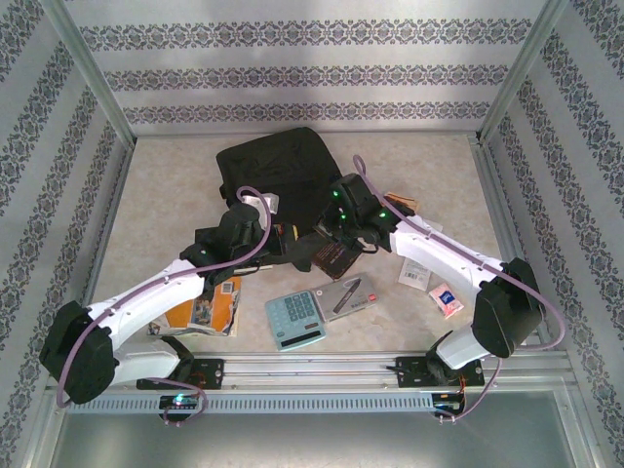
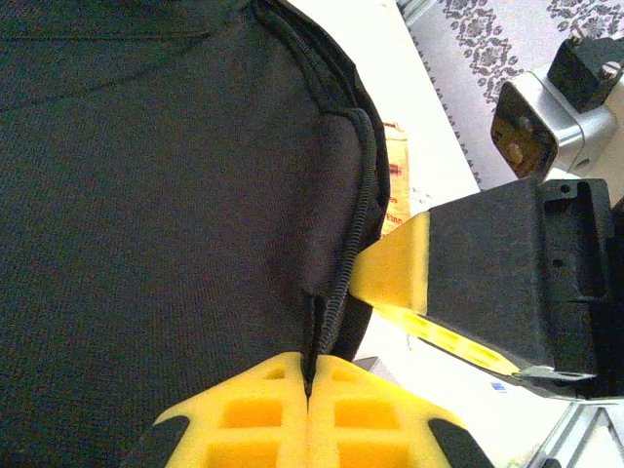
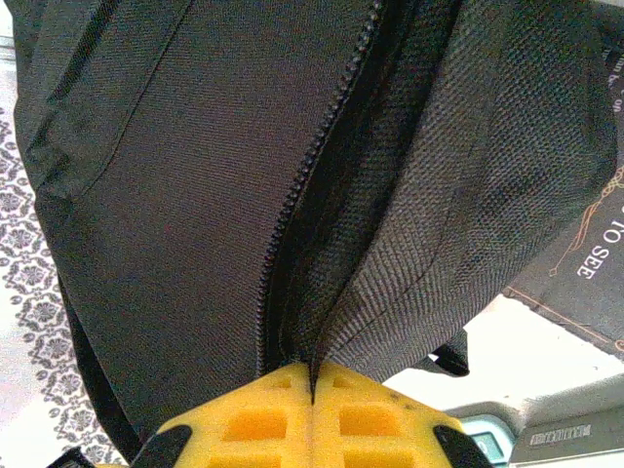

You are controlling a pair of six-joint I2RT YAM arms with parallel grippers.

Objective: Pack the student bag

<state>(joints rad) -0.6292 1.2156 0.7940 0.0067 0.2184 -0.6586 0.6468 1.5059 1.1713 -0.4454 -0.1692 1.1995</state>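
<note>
The student bag [image 1: 278, 171] lay at the centre of the table [image 1: 166, 185], just beyond both pincers. Left pincer [image 2: 307, 388] was clamped shut on bag fabric beside the zipper [image 3: 292, 214]. Right pincer [image 3: 312, 385] was clamped likewise. Long axis ran roughly near-to-far, zippered end toward the arms.

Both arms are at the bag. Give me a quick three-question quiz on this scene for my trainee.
1. True or false: the left pincer is shut on the student bag fabric.
2. The calculator lies: A) between the arms, nearer their bases than the bag; B) on the bag; C) beyond the bag.
3. What does the right pincer pinch?
Key: 1 true; 2 A; 3 bag fabric beside the zipper.
</note>
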